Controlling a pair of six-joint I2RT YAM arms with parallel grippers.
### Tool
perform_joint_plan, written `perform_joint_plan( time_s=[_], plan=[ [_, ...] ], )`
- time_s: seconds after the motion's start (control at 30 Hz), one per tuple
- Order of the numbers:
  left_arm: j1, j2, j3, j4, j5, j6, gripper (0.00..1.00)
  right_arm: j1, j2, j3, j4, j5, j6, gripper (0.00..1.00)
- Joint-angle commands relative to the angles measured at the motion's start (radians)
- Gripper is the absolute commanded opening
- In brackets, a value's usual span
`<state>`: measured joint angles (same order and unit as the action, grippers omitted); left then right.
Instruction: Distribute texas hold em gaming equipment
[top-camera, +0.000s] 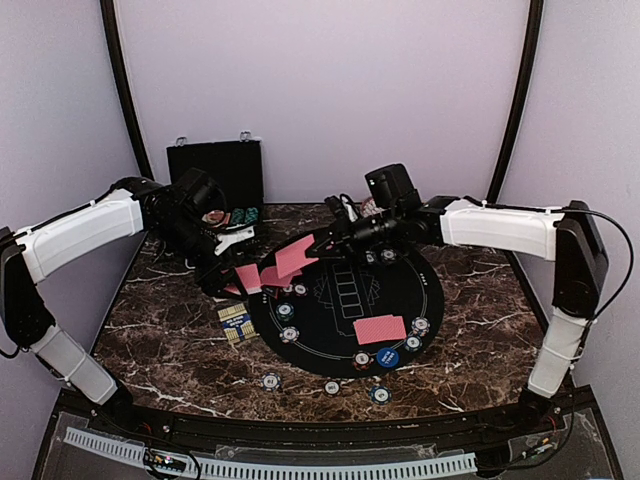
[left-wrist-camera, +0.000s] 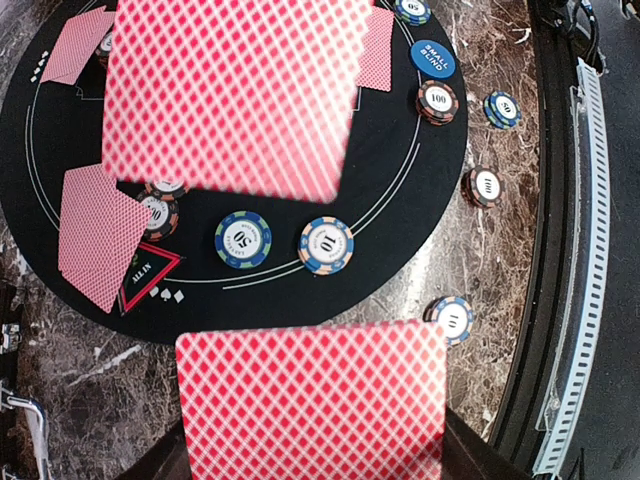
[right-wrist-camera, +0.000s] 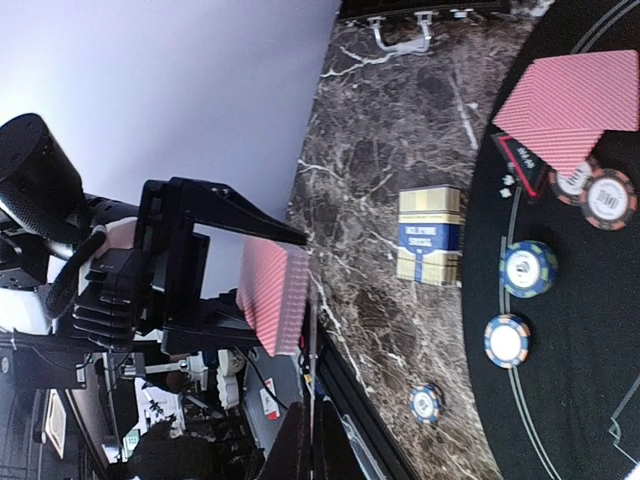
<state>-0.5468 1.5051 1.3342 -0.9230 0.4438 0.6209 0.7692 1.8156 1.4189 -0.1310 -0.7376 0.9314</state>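
Slippage is the worry: the right end effector (top-camera: 323, 245), closed flat on one red-backed card (left-wrist-camera: 230, 90) just above the black poker mat (top-camera: 330, 300), could drag a second card off the deck (left-wrist-camera: 310, 400) clamped between the widely spaced fingers of the left end effector (right-wrist-camera: 272, 292), or drop it askew. Countable in the left wrist view: three striped chips (left-wrist-camera: 485, 185) on the bare desk (top-camera: 170, 340), one blue small-blind button (left-wrist-camera: 432, 57), one red-triangle all-in marker (left-wrist-camera: 148, 270).

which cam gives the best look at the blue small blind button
Left wrist: the blue button lies on the mat near its rim, large enough to read its "small blind" lettering. The top external view shows the blue button only as a tiny disc at the mat's near edge. The right wrist view doesn't show it.
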Motion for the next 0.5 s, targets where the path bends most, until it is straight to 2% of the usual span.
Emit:
perform_joint_plan(
  time_s=[0.0,0.23,0.47],
  plan=[
    [0.006,-0.040,-0.008,-0.010,0.011,0.006,0.00,-0.032,-0.066,0.006,-0.193,0.086,-0.142,0.00],
    [0.005,-0.046,-0.005,-0.018,0.007,0.006,0.00,-0.083,-0.083,0.028,-0.385,0.212,-0.261,0.00],
    [0.006,-0.051,-0.008,-0.019,0.004,0.007,0.00,-0.094,-0.013,0.196,-0.677,0.547,-0.410,0.00]
  ],
)
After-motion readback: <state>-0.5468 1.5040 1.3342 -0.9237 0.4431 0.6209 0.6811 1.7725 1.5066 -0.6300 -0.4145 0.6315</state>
